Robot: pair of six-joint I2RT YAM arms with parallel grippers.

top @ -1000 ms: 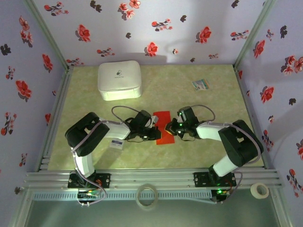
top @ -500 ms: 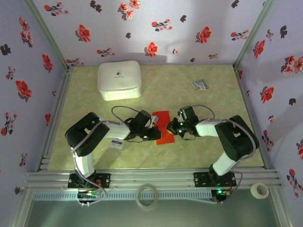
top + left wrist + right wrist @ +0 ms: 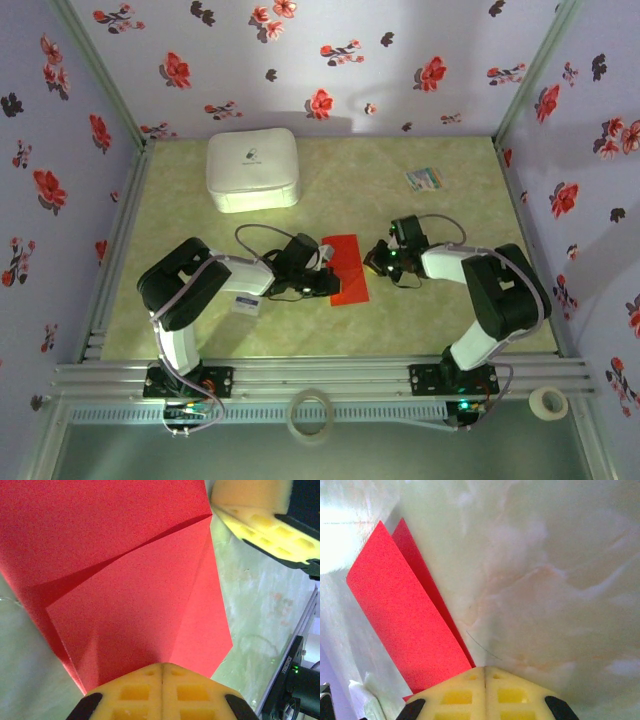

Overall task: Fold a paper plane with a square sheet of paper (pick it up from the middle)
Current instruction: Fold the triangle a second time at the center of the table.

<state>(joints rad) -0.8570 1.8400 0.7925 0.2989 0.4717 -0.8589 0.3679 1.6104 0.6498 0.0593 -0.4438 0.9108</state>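
Observation:
The square sheet of paper (image 3: 347,268), bright red, lies folded into a narrow strip on the table between the two arms. In the left wrist view the sheet (image 3: 125,580) shows slanting flaps and creases. My left gripper (image 3: 335,284) is shut, and its yellow tips (image 3: 162,667) rest on the sheet's near edge with nothing between them. My right gripper (image 3: 372,262) is shut too. Its tips (image 3: 485,669) sit on bare table just right of the sheet's (image 3: 405,615) long edge. The right gripper's yellow fingers (image 3: 260,525) appear at the top right of the left wrist view.
A white box (image 3: 252,168) stands at the back left and a small multicoloured card (image 3: 424,179) at the back right. A small white packet (image 3: 247,305) lies under the left arm. Tape rolls (image 3: 310,413) sit on the front rail. Flowered walls enclose the green table (image 3: 440,310).
My right gripper has slid off the red sheet to the right and slightly back, and now rests on bare table. The left gripper has stayed on the sheet.

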